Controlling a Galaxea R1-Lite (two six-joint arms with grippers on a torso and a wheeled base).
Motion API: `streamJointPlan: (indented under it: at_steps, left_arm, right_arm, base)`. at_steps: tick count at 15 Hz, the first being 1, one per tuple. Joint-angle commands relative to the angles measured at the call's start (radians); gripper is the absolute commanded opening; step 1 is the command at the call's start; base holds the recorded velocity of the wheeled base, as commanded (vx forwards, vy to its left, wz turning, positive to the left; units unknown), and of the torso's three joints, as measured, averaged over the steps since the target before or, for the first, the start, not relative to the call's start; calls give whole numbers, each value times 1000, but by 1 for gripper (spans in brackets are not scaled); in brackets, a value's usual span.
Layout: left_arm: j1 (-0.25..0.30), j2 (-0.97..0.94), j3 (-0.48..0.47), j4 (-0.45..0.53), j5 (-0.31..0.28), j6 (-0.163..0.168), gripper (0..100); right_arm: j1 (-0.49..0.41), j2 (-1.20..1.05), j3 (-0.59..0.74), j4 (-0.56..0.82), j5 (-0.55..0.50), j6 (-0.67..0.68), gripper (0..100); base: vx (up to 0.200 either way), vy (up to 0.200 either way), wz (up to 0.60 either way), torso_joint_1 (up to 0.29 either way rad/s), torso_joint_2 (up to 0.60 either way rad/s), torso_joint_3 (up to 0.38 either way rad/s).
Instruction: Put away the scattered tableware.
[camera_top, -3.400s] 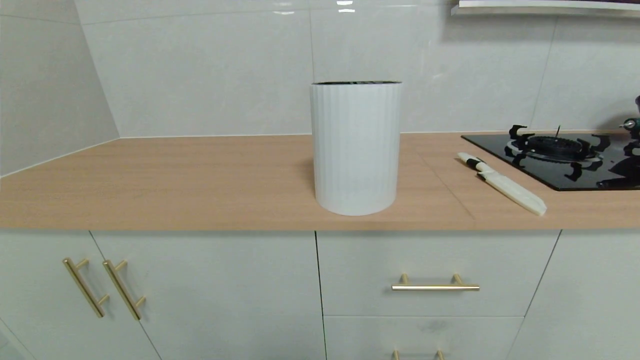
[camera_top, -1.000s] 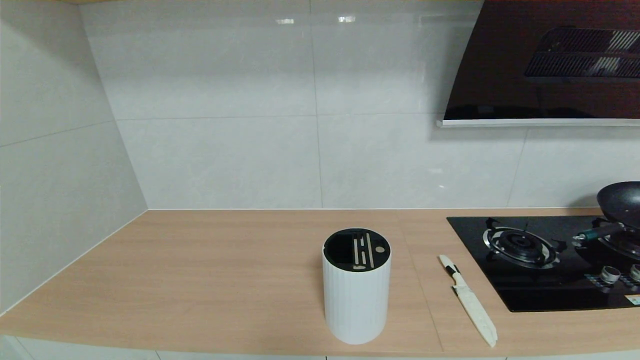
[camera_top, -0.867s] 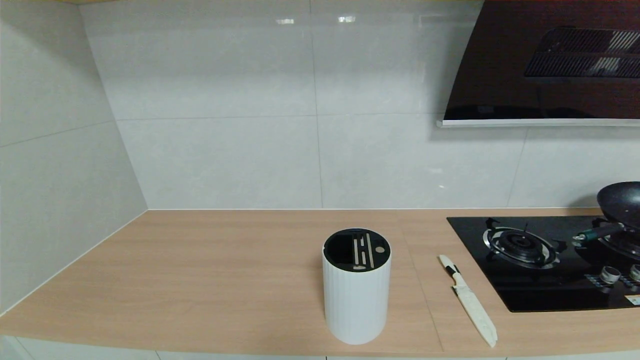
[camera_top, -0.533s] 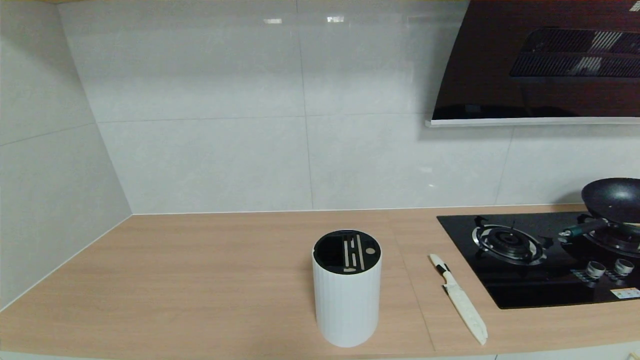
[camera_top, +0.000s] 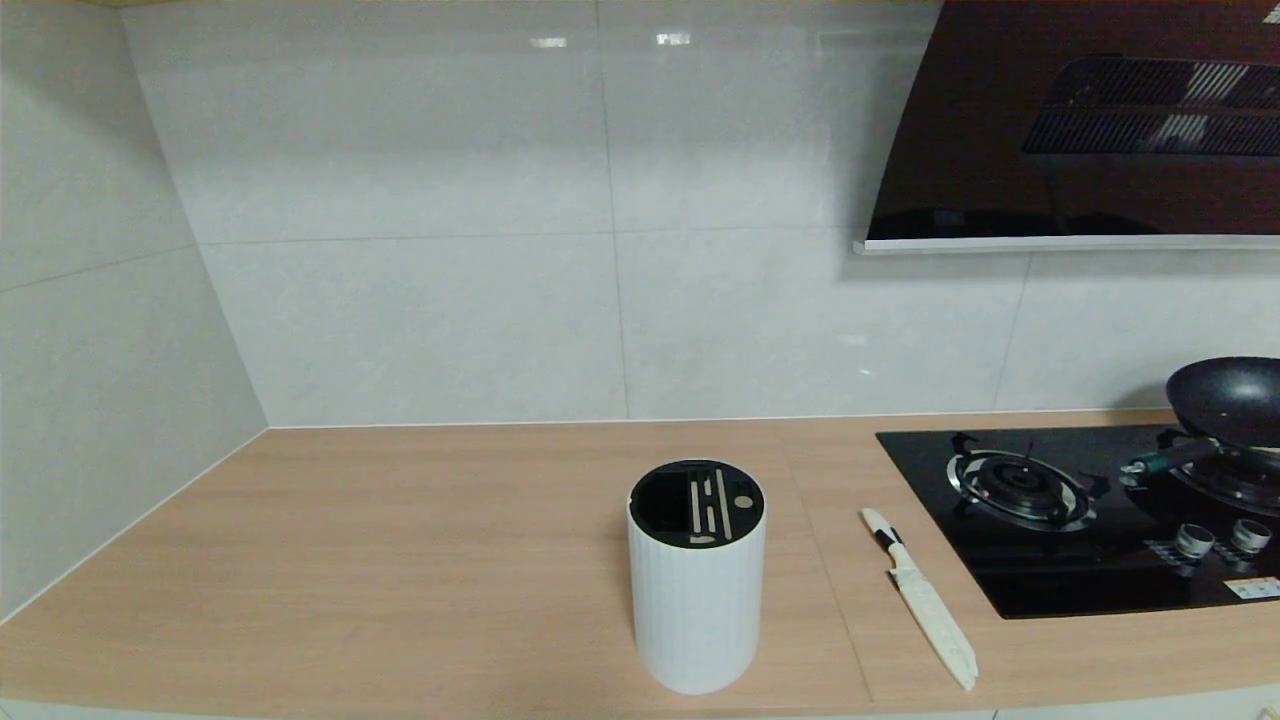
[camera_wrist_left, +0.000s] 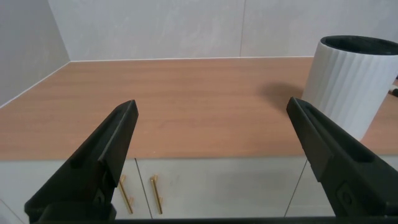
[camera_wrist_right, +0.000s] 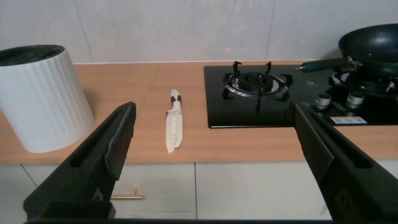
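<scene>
A white ribbed knife holder (camera_top: 697, 590) stands upright near the front of the wooden counter (camera_top: 430, 540), its black slotted top empty. A white knife (camera_top: 918, 598) with a black band on its handle lies flat to the holder's right, between it and the stove. In the left wrist view my left gripper (camera_wrist_left: 211, 107) is open and empty, off the counter's front edge, with the holder (camera_wrist_left: 351, 81) ahead to one side. My right gripper (camera_wrist_right: 214, 112) is also open and empty in front of the counter, with the knife (camera_wrist_right: 175, 121) and holder (camera_wrist_right: 40, 96) beyond it.
A black gas stove (camera_top: 1080, 520) fills the counter's right end, with a dark wok (camera_top: 1225, 400) on its far burner. A range hood (camera_top: 1080, 130) hangs above. White cabinet doors with gold handles (camera_wrist_left: 124, 193) sit below the counter. Bare counter stretches left of the holder.
The head camera has risen from cabinet height to look down on the counter, then shifted slightly sideways. Holder and knife lie where they were.
</scene>
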Motion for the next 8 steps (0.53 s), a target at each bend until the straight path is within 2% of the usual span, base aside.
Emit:
streamJointPlan:
  at_steps: [1, 5, 6, 8]
  left_arm:
    - [0, 0, 0, 0, 0, 0, 100]
    - [0, 0, 0, 0, 0, 0, 100]
    - [0, 0, 0, 0, 0, 0, 100]
    - [0, 0, 0, 0, 0, 0, 100]
  right_arm:
    - [1, 1, 0, 0, 0, 1, 100]
    - [1, 1, -4, -6, -2, -4, 100]
    - [2, 12, -92, -26, 30, 22, 100]
    - [16, 119, -167, 35, 110, 40, 100]
  base:
    - [0, 0, 0, 0, 0, 0]
    - [0, 0, 0, 0, 0, 0]
    - [0, 0, 0, 0, 0, 0]
    - [0, 0, 0, 0, 0, 0]
